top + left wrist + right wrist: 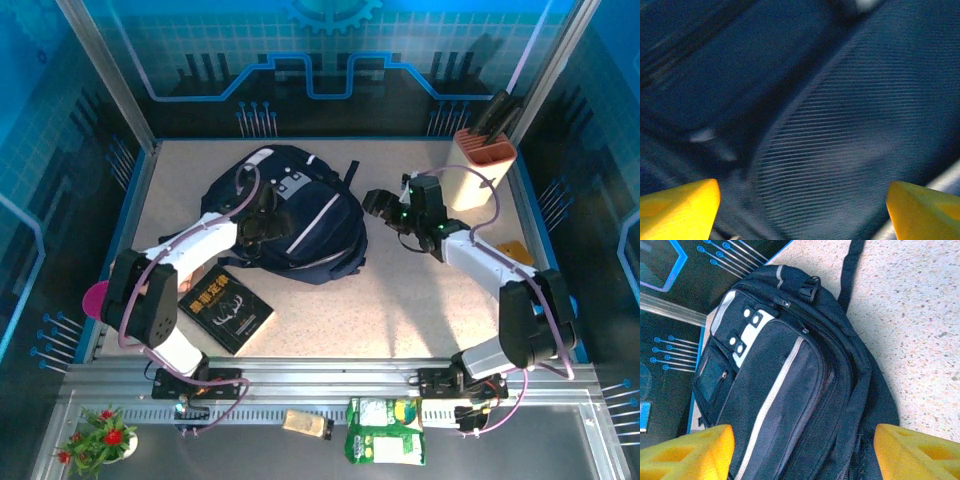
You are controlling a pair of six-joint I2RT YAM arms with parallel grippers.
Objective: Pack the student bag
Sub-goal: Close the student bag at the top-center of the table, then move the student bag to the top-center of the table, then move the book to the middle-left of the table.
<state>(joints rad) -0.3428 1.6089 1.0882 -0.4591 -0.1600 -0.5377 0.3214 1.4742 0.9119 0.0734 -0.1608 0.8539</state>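
Note:
The student bag [295,215], dark navy with white stripes and a grey-white patch, lies flat on the table's middle-left. My left gripper [262,215] hovers over the bag's left side; up close its yellow fingertips [677,207] stand wide apart over the ribbed navy fabric [840,150], open with nothing between them. My right gripper [380,205] is just off the bag's right edge, open, facing it. From the right wrist the bag [785,380] lies zipped shut between the spread yellow fingers [915,452].
A black book [225,310] lies on the table at the front left, near the left arm. A knife block [475,165] stands at the back right. Snack packets [385,430] and a small box [308,423] sit on the front rail; a pink object [95,298] is at the left edge.

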